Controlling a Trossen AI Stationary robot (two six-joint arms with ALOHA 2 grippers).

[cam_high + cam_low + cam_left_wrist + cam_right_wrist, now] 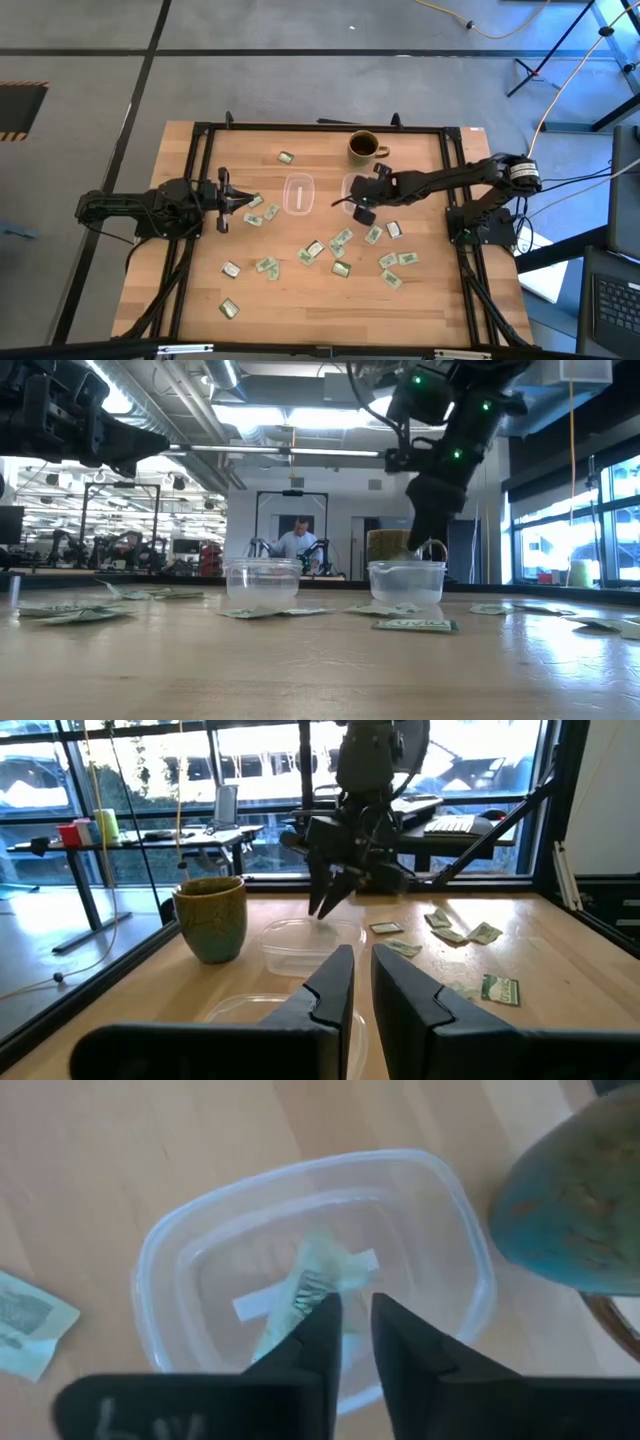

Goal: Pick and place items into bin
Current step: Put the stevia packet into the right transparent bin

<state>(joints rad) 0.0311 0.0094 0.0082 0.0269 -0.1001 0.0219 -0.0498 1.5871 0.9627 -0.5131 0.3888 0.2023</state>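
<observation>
A wooden table (300,300) in a black frame stands in a large workshop, with a person seated far off behind it in the low view. Two clear plastic bins sit side by side near the table's middle: the left bin (298,193) and the right bin (310,1270). A green mug (362,147) stands just beyond the right bin.

The right gripper (348,1325) hangs directly over the right bin, pointing down into it. Its fingers stand slightly apart, and a pale green and white packet (305,1295) lies just under the tips, inside the bin; whether the tips touch it cannot be told.

The left gripper (226,198) waits near the table's left edge, pointing toward the bins, with its fingers nearly together and nothing between them.

Counted in the high view: two bins, one mug, and about seventeen loose packets (340,268) scattered on the wood, most of them on the near side of the bins, a few beside the left gripper, one (286,158) alone beyond the left bin.
</observation>
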